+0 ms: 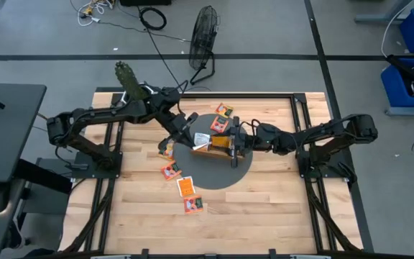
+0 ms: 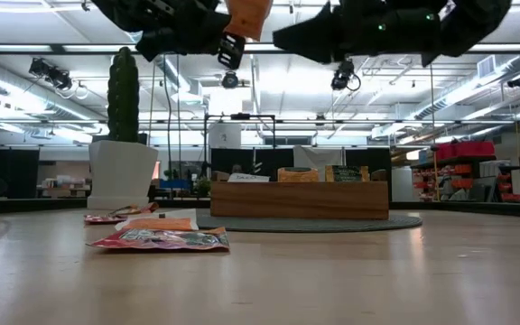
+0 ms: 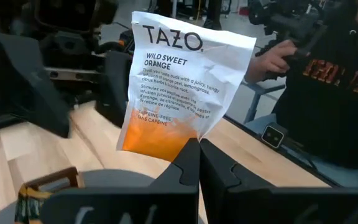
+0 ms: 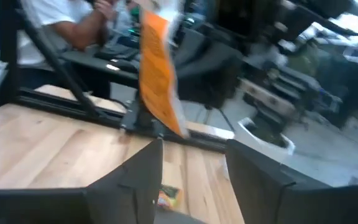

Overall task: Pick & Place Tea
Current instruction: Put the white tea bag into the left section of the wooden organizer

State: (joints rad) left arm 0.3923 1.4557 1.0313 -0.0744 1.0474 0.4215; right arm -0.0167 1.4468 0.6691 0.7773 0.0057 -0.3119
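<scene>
My left gripper (image 3: pixel 199 144) is shut on a white and orange tea sachet (image 3: pixel 182 81) and holds it up in the air, left of the wooden tray (image 1: pixel 218 149). In the high view the sachet (image 1: pixel 201 138) shows pale beside the tray. My right gripper (image 4: pixel 194 168) is open above the tray's right part (image 1: pixel 233 142) and touches nothing; its wrist view shows the held sachet (image 4: pixel 157 74) edge-on ahead. Loose sachets lie flat on the table: two beyond the tray (image 1: pixel 225 110) and several to its near left (image 1: pixel 185 187). My left gripper pinches the sachet between its two fingers at the orange end's edge (image 3: pixel 180 142). The sachet stands up beyond the fingertips, white end farthest from them, flat and slightly tilted. It is lifted clear of the table and tray, high at the top of the low view (image 2: pixel 246 13).
The tray sits on a round grey mat (image 1: pixel 221 176). A cactus in a white pot (image 2: pixel 123 135) stands at the far left of the table. A fan (image 1: pixel 205 36) stands on the floor beyond. People are beside the table (image 3: pixel 328 81). Bare wood lies at the near right (image 1: pixel 279 208).
</scene>
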